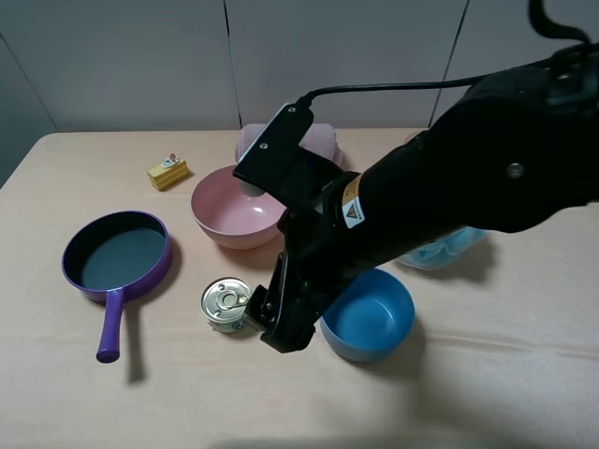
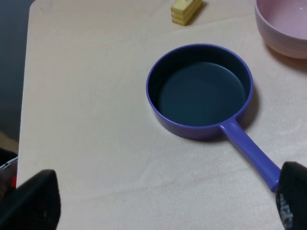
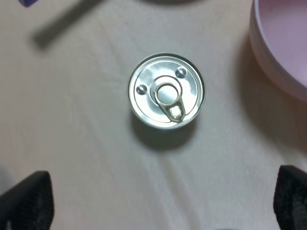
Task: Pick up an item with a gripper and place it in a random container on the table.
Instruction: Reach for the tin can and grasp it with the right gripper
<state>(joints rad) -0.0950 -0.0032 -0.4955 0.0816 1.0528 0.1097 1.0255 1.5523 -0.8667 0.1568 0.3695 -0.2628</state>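
Observation:
The small tin can (image 1: 226,305) with a silver pull-tab lid stands upright on the beige table (image 1: 487,393), in front of the pale-pink bowl (image 1: 239,208). My right gripper (image 1: 273,323) reaches across the middle and hangs just right of and above the can. In the right wrist view the can (image 3: 166,90) lies ahead of the gripper (image 3: 160,199), whose jaws stand wide open and empty; the bowl's rim (image 3: 283,43) shows at the edge. My left gripper (image 2: 163,199) is open and empty above the table. It is out of the exterior view.
A purple long-handled pan (image 1: 117,254) sits left of the can and also shows in the left wrist view (image 2: 199,91). A blue bowl (image 1: 370,313) sits right of the can, under my right arm. A yellow block (image 1: 168,172) and a pink cloth (image 1: 318,140) lie at the back.

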